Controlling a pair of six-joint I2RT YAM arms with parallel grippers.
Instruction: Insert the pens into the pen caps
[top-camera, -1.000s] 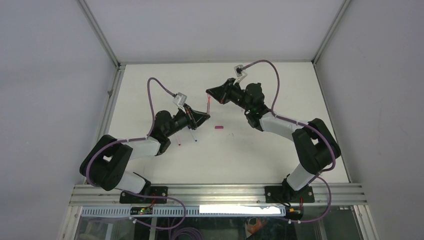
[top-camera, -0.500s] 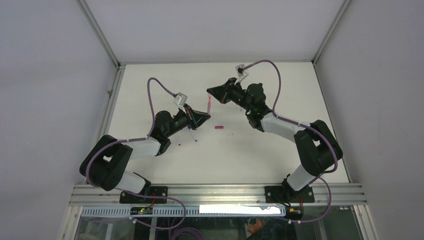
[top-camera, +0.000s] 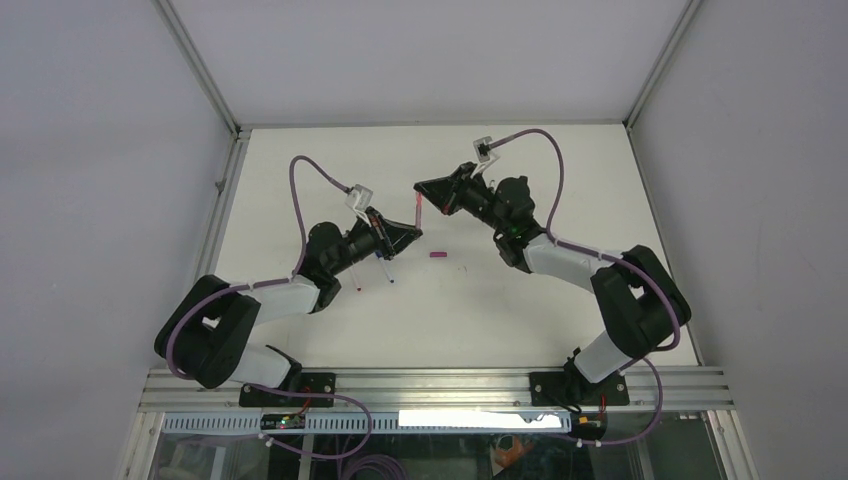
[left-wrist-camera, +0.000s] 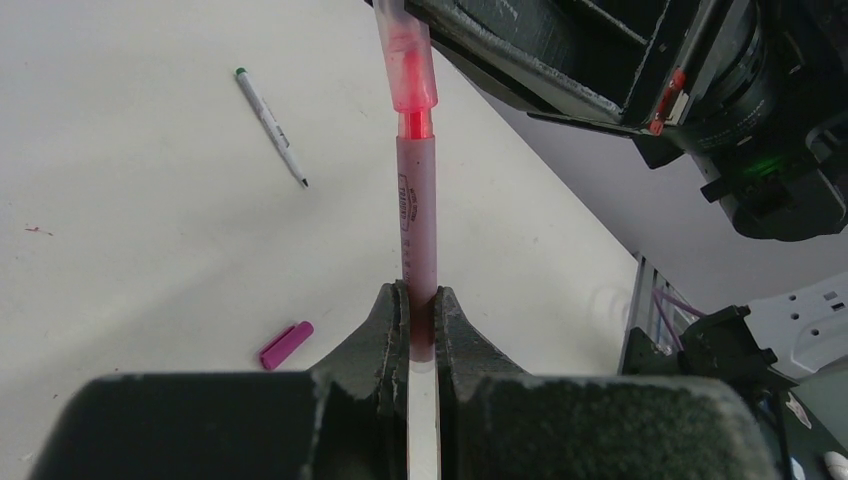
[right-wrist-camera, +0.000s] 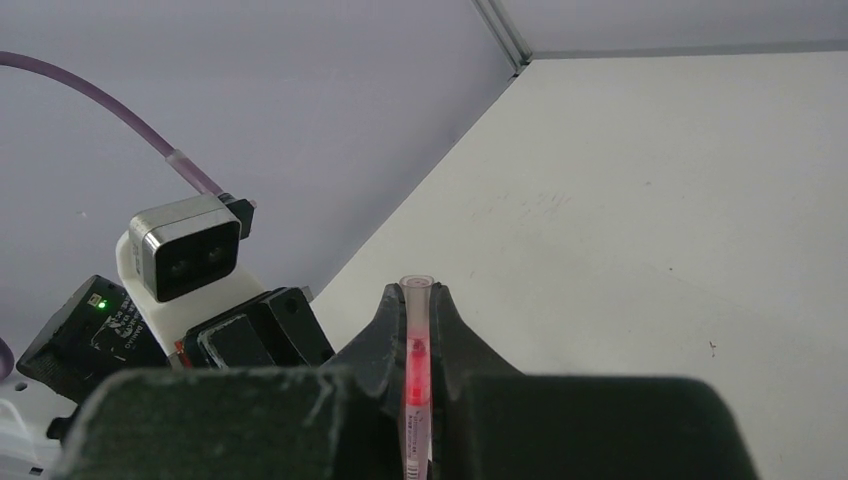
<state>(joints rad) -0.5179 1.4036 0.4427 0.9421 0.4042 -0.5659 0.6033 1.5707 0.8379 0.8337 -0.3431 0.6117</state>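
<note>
Beside left forearm, flat on table (top-camera: 480, 320): red-ended pen (top-camera: 357, 287), blue-ended pen (top-camera: 389, 279). Left gripper (left-wrist-camera: 418, 300) fingers pressed on pink pen (left-wrist-camera: 417, 230), held off table, red tip inside clear pinkish cap (left-wrist-camera: 407, 60). Right gripper (right-wrist-camera: 418, 305) fingers pinching that cap. Just right, loose on table: magenta cap (top-camera: 437, 255).

On the white bench (top-camera: 610, 190), the left tool (top-camera: 416, 232) and the right tool (top-camera: 417, 187) meet tip to tip near the middle, with a thin red pen (top-camera: 416, 208) bridging them. A short magenta plastic cap (top-camera: 437, 255) lies just right of the left tool. A thin pale red-tipped pen (top-camera: 358, 284) and a thin pale blue-tipped pen (top-camera: 389, 277) lie beside the left arm.
</note>
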